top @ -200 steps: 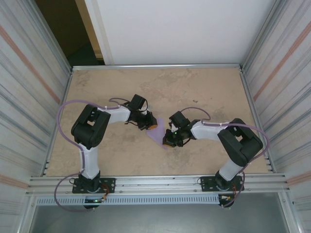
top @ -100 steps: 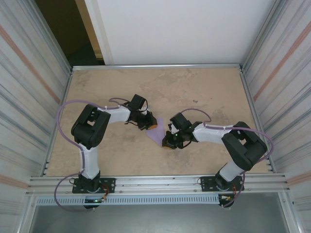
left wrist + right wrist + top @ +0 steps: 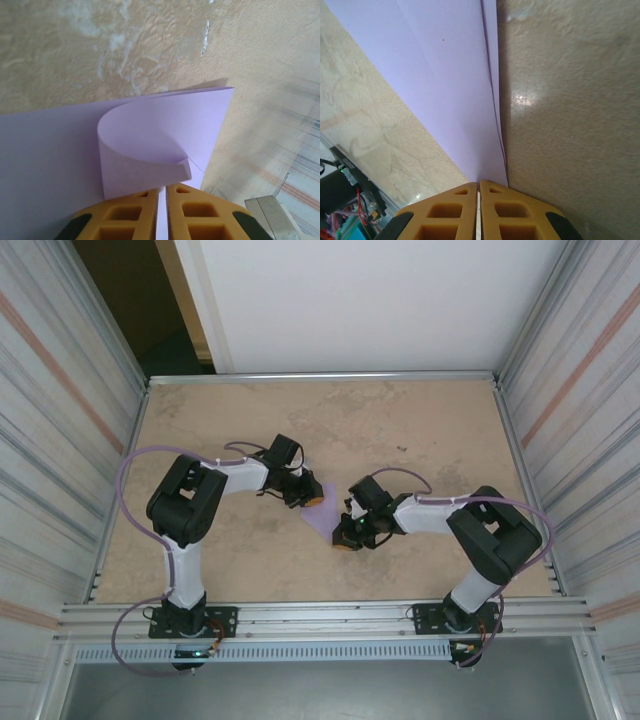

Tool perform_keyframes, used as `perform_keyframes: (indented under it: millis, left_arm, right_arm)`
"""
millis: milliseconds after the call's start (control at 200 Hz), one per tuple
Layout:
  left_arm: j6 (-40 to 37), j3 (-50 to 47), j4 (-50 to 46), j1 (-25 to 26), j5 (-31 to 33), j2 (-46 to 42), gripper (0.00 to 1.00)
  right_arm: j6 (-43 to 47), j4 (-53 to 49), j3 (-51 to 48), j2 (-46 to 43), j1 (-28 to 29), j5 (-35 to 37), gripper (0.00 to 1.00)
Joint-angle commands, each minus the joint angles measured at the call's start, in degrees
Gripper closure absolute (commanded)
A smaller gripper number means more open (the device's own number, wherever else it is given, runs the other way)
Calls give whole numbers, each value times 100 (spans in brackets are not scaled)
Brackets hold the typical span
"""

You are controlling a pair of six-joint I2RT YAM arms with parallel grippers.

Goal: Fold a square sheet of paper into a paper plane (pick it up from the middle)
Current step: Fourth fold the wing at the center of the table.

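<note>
In the overhead view, the left gripper sits just left of centre on the tan table. It is clamped on the upper left edge of the lavender sheet, which lies at mid-frame between the two arms. The right gripper is just right of and below the sheet, pinching its lower right end.

In the left wrist view, the left gripper is at the bottom centre with its yellow pads nearly together (a sliver of paper shows in the slit). Above them a flap of the lavender sheet curls over.

In the right wrist view, the right gripper is closed on the narrow tip of the lavender sheet, which widens toward the upper left of the frame and carries a long crease.
</note>
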State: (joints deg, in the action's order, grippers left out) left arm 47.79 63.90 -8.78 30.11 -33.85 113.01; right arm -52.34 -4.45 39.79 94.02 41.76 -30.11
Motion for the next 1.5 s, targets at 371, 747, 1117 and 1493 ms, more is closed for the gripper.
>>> perform_keyframes:
  millis: [371,747,1117,1493]
  left_arm:
    - [137,-176,-492,-29,377,206,87]
    - [394,-274,-329,3,335,107,87]
    - [395,-266,-277,10,258,36,86]
    - [375,-345,-325,-29,353,194,87]
  right_arm:
    - [311,-626,443,-748,-12,560,85]
    - [312,-679,1293,416,26,879,90]
    - [233,-513,831,600,-95,721,91]
    - [-40,154,-265,-20,-110,96,90]
